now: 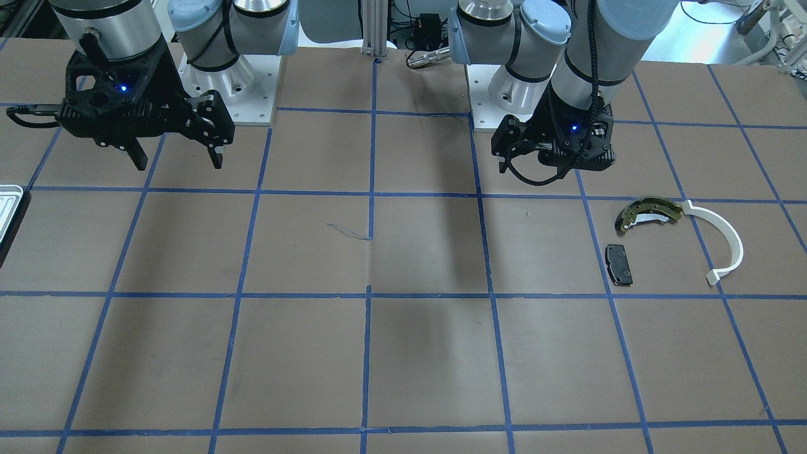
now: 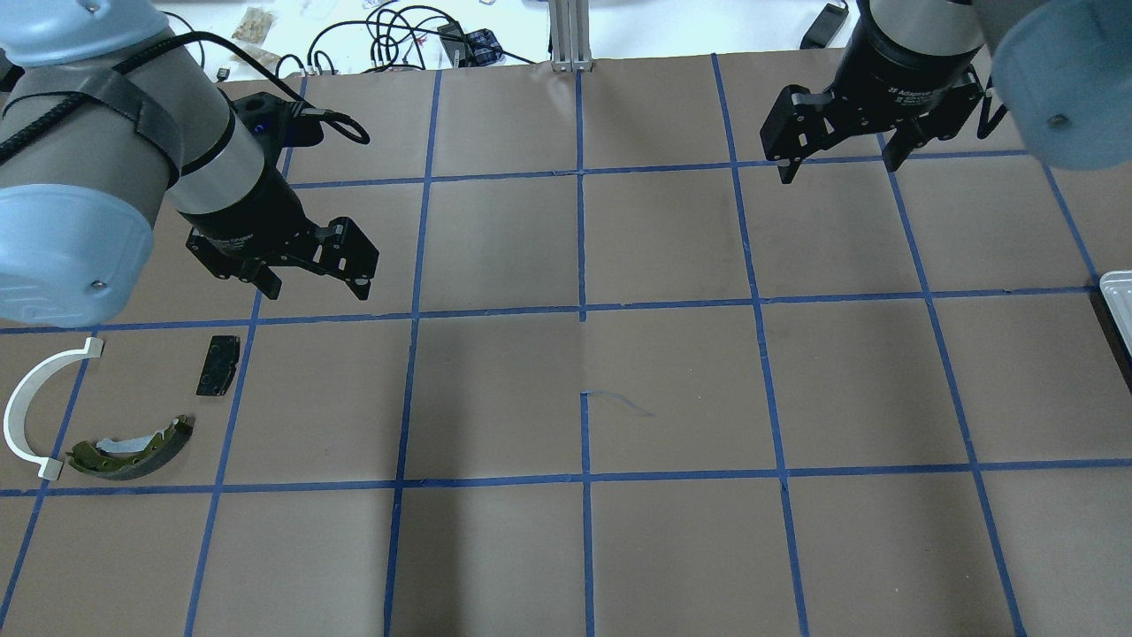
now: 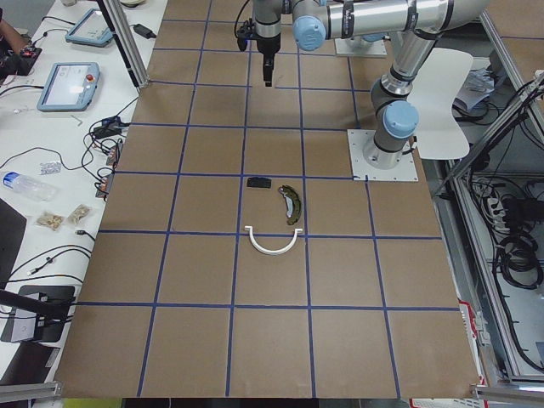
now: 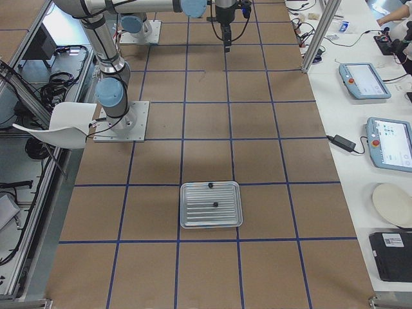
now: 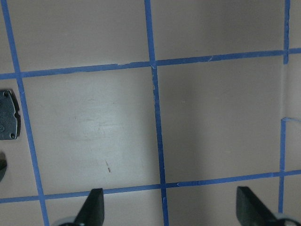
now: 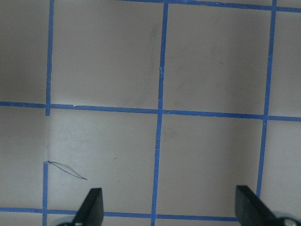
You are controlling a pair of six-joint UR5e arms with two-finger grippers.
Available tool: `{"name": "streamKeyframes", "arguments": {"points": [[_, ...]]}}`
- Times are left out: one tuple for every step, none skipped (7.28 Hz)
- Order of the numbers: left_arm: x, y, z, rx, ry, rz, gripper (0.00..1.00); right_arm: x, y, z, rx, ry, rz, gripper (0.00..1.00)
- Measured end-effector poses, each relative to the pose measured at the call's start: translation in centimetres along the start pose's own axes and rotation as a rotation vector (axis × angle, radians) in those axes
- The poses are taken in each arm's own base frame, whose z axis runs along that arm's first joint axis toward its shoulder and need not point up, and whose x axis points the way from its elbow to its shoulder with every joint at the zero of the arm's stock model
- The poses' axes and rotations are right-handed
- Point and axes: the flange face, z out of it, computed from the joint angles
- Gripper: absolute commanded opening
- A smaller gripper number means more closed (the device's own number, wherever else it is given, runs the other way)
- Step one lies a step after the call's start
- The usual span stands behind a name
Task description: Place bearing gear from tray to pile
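The white ribbed tray [image 4: 211, 205] lies on the table; only its edge shows in the front view [image 1: 9, 208] and in the overhead view [image 2: 1116, 296]. Two small dark parts [image 4: 215, 205] lie on it, too small to tell apart. The pile is an olive brake shoe [image 2: 133, 447], a white arc [image 2: 31, 407] and a black pad [image 2: 217, 364]. My left gripper [image 2: 317, 283] is open and empty, above the table just beyond the pad. My right gripper [image 2: 840, 168] is open and empty, on the right, away from the tray.
The table is brown paper with a blue tape grid [image 2: 582, 310]. Cables [image 2: 398, 35] lie past its far edge. The pad also shows at the left edge of the left wrist view [image 5: 9, 121].
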Motion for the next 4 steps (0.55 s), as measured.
{"name": "streamKeyframes", "arguments": {"points": [[0.0,0.0,0.0,0.0,0.0,0.0,1.0,-0.02,0.2,-0.07,0.0,-0.001,0.001,1.0],[-0.01,0.0,0.0,0.0,0.0,-0.001,1.0,-0.05,0.48,-0.09,-0.001,-0.001,0.001,1.0],[-0.02,-0.02,0.02,0.0,0.001,-0.002,1.0,-0.02,0.68,-0.17,-0.003,-0.006,0.003,1.0],[-0.02,-0.03,0.04,-0.001,0.001,-0.002,1.0,0.08,0.86,-0.43,-0.002,-0.015,0.008,1.0]]}}
